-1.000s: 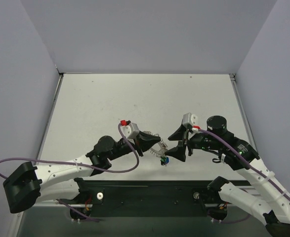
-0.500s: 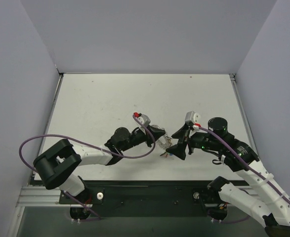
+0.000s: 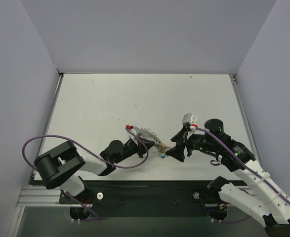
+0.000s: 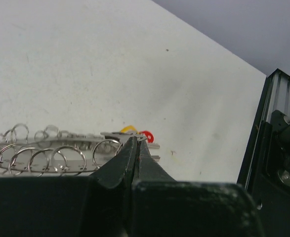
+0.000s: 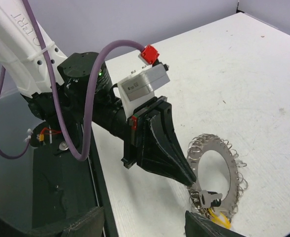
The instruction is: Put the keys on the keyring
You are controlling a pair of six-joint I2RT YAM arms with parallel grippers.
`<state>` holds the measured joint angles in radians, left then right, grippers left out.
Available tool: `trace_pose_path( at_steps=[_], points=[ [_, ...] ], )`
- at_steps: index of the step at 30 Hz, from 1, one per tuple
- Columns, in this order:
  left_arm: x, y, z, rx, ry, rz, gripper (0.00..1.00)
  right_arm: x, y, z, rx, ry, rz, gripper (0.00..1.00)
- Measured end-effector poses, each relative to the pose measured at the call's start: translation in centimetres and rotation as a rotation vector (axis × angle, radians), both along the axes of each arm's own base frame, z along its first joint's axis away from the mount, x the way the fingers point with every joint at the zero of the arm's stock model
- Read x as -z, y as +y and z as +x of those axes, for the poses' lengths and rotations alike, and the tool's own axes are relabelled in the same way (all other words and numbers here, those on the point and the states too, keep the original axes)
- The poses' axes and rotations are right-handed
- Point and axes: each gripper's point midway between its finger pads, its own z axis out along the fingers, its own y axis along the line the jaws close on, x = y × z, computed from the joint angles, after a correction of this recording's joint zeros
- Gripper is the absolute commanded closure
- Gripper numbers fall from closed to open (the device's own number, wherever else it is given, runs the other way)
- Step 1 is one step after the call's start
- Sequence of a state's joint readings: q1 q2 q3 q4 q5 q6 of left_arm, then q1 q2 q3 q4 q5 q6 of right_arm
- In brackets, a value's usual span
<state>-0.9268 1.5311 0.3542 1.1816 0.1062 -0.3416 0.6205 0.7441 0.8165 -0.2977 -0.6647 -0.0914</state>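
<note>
The keyring (image 5: 232, 168) is a flat silvery ring edged with small wire loops, low over the white table (image 3: 100, 108). My left gripper (image 5: 193, 183) is shut on its near edge, the fingertips (image 4: 136, 141) pressed together. Keys hang at that spot: a black-headed one (image 5: 210, 199), a yellow one (image 5: 219, 217), and a red head (image 4: 145, 136) past the tips. From the top view the keyring (image 3: 147, 133) sits just left of the keys (image 3: 163, 150). My right gripper (image 3: 174, 144) stands open just right of the keys, with nothing between its fingers (image 5: 206, 228).
The black mounting rail (image 3: 149, 190) runs along the table's near edge, close behind both grippers, and shows in the left wrist view as the rail (image 4: 275, 148). A purple cable (image 3: 41, 143) loops off the left arm. Grey walls (image 3: 149, 34) enclose the table.
The left arm's elbow has swung up and inward. Its gripper carried the keyring up-right, then back down-left. The right gripper shifted slightly and stays open.
</note>
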Motion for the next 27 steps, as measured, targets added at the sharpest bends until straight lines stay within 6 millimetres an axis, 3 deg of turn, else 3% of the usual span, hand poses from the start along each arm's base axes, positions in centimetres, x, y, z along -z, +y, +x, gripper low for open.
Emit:
trace_pose_path(
  at_steps=[2,4,5,6,7,9,15,24,27],
  points=[
    [1.4,0.8,-0.8,-0.017,0.022,0.026,0.98,0.1,0.0,-0.1,-0.003,0.007,0.002,0.35],
    [2.2,1.3,-1.7,-0.03,0.032,0.046,0.86,0.2,0.1,-0.2,-0.005,0.013,0.004,0.35],
    [2.4,1.5,-2.1,-0.037,0.033,0.055,0.76,0.2,0.1,-0.2,-0.007,0.016,0.005,0.35],
    [2.1,1.7,-2.3,-0.044,0.028,0.058,0.59,0.2,0.1,-0.3,-0.009,0.019,0.006,0.35],
    [1.7,1.8,-2.5,-0.05,0.02,0.055,0.52,0.2,0.1,-0.3,-0.01,0.02,0.007,0.34],
    [0.2,2.1,-2.7,-0.07,0.002,0.034,0.16,0.2,0.2,-0.4,-0.014,0.023,0.01,0.34],
    [-3.7,4.3,-2.0,-0.171,-0.045,-0.015,0.14,0.1,0.3,-0.4,-0.019,0.027,0.023,0.29],
    [-6.6,7.2,-1.0,-0.277,-0.021,0.008,0.07,0.4,0.5,0.6,0.021,0.043,0.022,0.21],
    [-6.8,7.9,0.8,-0.299,0.04,0.036,0.07,1.2,0.3,1.9,0.079,0.063,0.001,0.18]
  ],
)
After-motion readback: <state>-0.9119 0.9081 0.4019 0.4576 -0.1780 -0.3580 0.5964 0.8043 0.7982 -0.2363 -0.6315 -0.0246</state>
